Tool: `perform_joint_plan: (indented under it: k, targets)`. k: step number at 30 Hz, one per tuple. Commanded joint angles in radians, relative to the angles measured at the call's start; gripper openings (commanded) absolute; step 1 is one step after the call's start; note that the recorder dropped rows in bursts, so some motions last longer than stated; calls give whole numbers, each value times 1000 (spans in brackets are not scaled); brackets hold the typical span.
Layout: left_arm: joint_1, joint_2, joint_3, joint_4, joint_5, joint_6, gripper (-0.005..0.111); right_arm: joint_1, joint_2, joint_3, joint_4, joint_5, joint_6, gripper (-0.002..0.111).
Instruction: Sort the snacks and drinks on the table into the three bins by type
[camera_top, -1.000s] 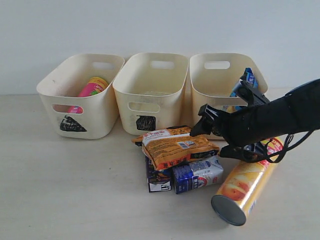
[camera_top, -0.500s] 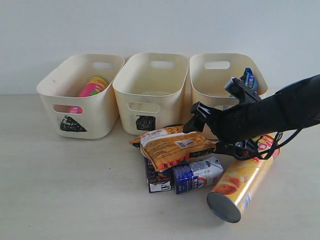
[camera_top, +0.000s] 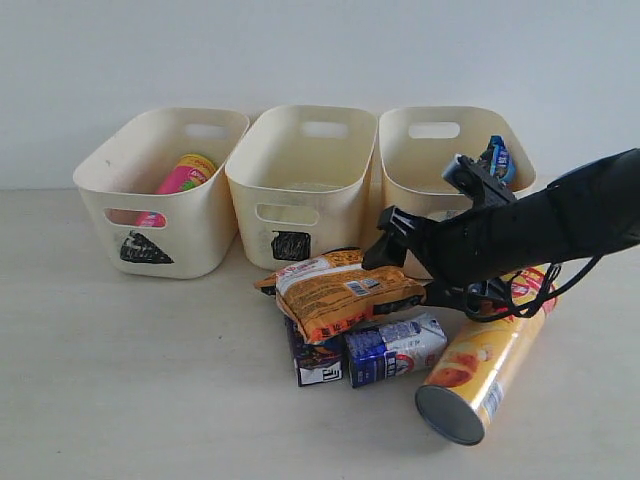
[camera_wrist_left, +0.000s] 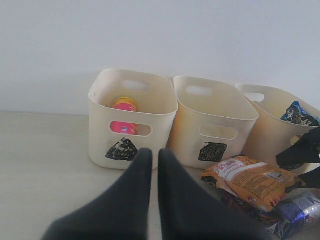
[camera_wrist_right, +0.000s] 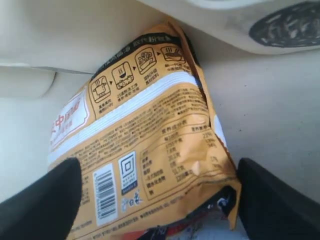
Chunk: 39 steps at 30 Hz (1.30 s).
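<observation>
Your right tool (camera_top: 405, 270), spread wide around the crinkly orange-brown snack bag (camera_top: 340, 295), may shove it off the blue-and-white gabled carton (camera_top: 395, 350) beneath.

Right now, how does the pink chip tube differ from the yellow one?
The pink tube sits propped inside the bin marked with a triangle, while the yellow tube lies on its side on the table. The pink tube is mostly hidden by the bin's wall; the yellow tube shows its grey end to the camera. Both are round chip tubes.
</observation>
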Motion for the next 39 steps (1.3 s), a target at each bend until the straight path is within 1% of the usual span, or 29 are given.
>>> perform_joint_plan:
  k: [1,21,22,23,24,27,31,39]
  targets:
    - [1,5,2,-12,-4,4,4,0,32,-11,-63,10,0,74]
    - [1,5,2,-12,-2,4,4,0,65,-18,-65,-7,4,74]
    - [1,5,2,-12,-2,4,4,0,65,-18,-60,-7,4,73]
    - [1,5,2,-12,-2,4,4,0,65,-18,-60,-5,4,70]
    - [1,5,2,-12,-2,4,4,0,65,-18,-60,-2,4,63]
    - [1,5,2,-12,0,4,4,0,65,-18,-60,23,-8,38]
    - [1,5,2,-12,0,4,4,0,65,-18,-58,52,-45,-1]
    - [1,5,2,-12,0,4,4,-1,61,-18,-60,116,-68,0]
